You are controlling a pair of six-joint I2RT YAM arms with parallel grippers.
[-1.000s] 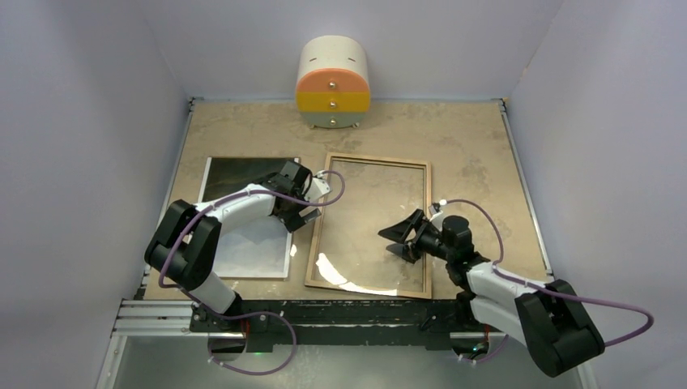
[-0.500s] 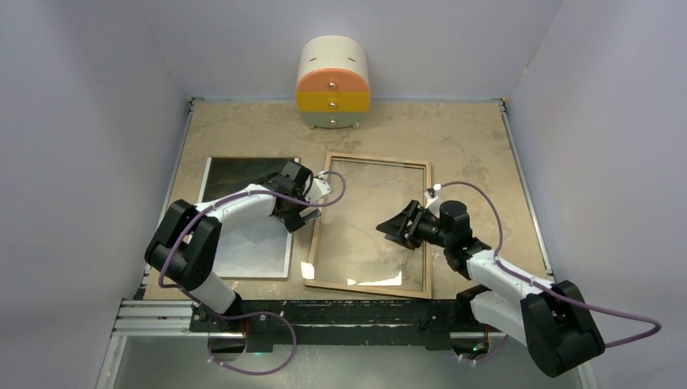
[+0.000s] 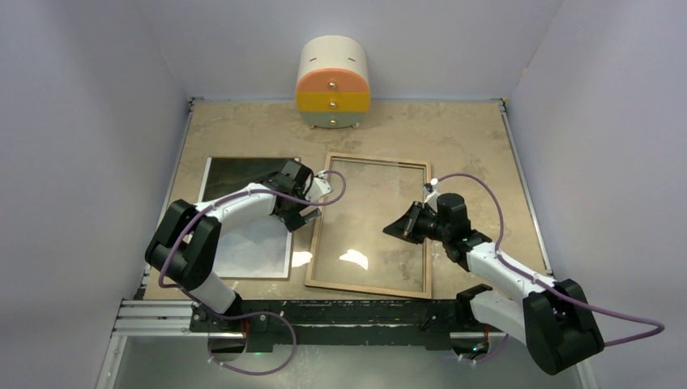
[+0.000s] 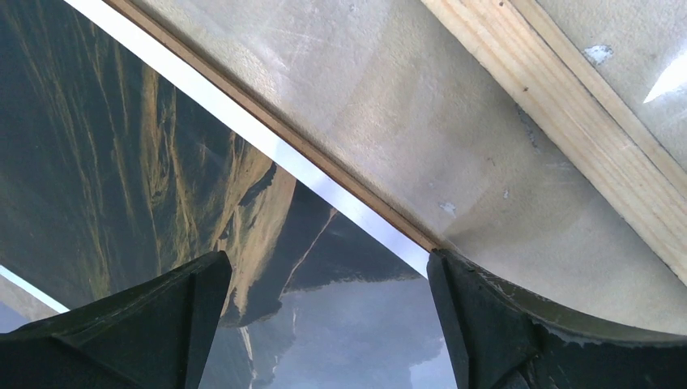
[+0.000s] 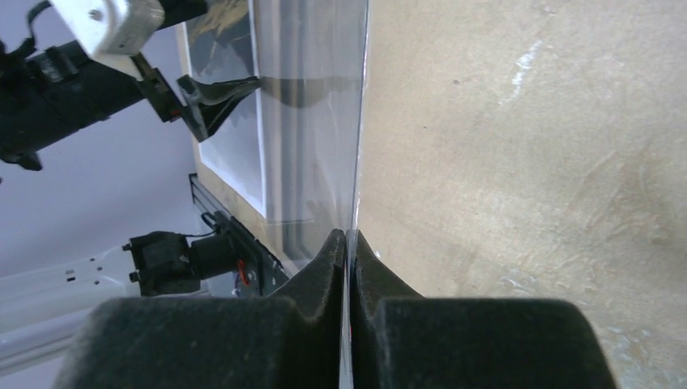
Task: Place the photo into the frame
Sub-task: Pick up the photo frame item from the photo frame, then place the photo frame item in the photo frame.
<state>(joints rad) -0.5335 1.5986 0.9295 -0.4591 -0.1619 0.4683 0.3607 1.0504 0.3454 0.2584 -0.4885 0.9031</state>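
Edge of thin clear glass pane [image 5: 308,121] pinched in right gripper [image 5: 349,243]

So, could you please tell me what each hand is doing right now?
Left hand: open, above the glossy mountain-landscape photo.
Right hand: closed on the thin clear glass pane.

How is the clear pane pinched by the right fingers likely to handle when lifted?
Probably stiff: the clear pane shows a straight edge where the right fingers pinch it. Likely slippery, given the glare on it inside the frame. Thin and gripped at one edge only, it may swing or crack.
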